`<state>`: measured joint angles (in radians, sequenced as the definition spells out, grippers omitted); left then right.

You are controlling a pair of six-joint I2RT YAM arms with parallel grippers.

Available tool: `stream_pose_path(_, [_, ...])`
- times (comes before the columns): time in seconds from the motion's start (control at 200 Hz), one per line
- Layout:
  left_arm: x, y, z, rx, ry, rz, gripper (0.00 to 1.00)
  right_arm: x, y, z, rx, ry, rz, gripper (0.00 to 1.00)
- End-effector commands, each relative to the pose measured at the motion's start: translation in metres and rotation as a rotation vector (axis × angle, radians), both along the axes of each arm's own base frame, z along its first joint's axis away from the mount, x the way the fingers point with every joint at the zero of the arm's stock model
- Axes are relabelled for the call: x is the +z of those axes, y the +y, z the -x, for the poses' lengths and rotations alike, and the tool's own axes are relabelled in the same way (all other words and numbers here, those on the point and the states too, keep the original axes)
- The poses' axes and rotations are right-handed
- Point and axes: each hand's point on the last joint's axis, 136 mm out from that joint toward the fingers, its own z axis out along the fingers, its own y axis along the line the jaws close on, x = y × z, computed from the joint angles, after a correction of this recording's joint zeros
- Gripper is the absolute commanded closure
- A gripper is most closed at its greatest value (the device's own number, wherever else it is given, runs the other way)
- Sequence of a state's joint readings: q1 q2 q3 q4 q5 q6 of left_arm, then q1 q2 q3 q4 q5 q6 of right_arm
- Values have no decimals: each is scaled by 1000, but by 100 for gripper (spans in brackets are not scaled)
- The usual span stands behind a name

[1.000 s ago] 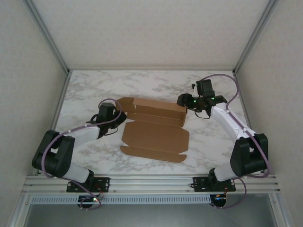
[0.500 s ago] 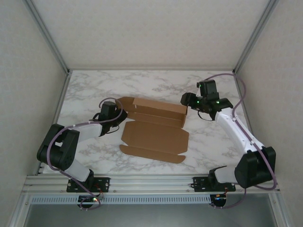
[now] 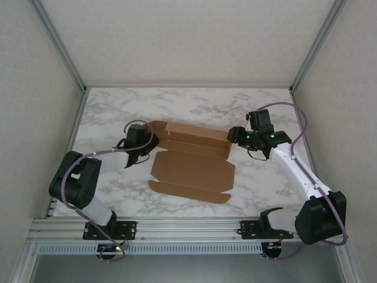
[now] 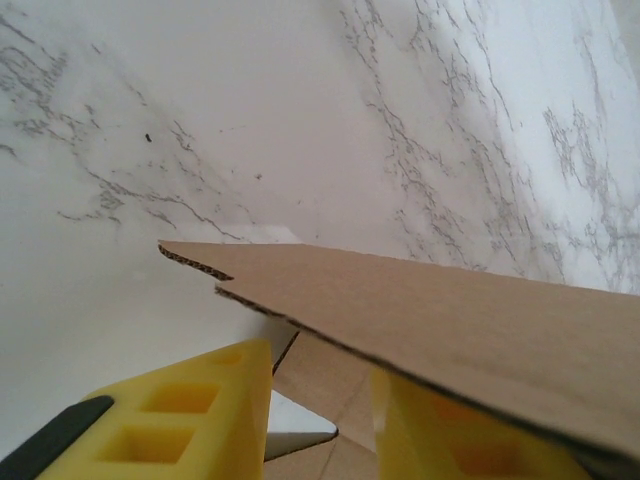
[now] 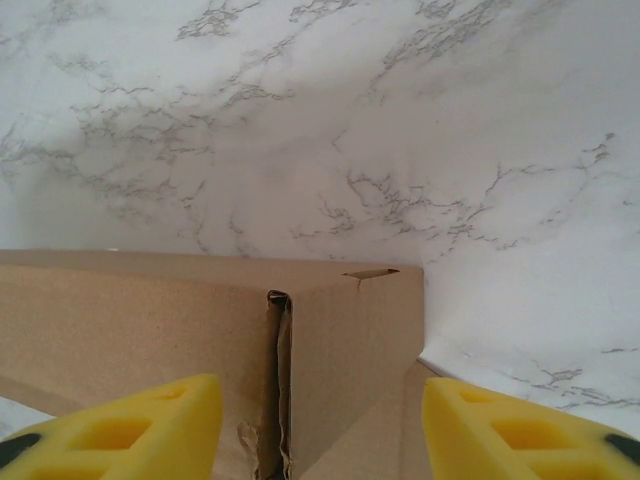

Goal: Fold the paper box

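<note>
Paper box (image 3: 191, 159) of plain brown cardboard lies on marbled table (image 3: 118, 109).

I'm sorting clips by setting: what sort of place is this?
Probably a robotics lab cell: a left arm and right arm bolted to a metal rail, a marble-patterned table, white walls enclosing it.

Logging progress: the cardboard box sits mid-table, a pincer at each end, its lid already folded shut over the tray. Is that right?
Not quite. The paper box sits mid-table, the left pincer and right pincer at its ends, but its lid lies open and flat on the table, nearer the arm bases than the tray. The top external view shows this.
</note>
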<state>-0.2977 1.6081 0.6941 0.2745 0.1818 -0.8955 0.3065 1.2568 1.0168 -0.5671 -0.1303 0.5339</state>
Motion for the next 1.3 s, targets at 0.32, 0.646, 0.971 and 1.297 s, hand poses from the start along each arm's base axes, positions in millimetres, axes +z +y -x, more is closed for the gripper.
stream_pose_path(0.32, [-11,-1,-24,27,2,-27,68,-34,-4,-4,-15,76,67,56])
stream_pose_path(0.646, [-31,-11,-28,-45,33,-56,51,-30,-2,-6,-5,67,58,56])
stream_pose_path(0.971, [-32,-54,-25,-200,2,11,51,-30,0,-7,-3,69,44,56])
stream_pose_path(1.297, [4,-67,-20,-252,-99,91,59,-35,1,-6,-1,77,41,56])
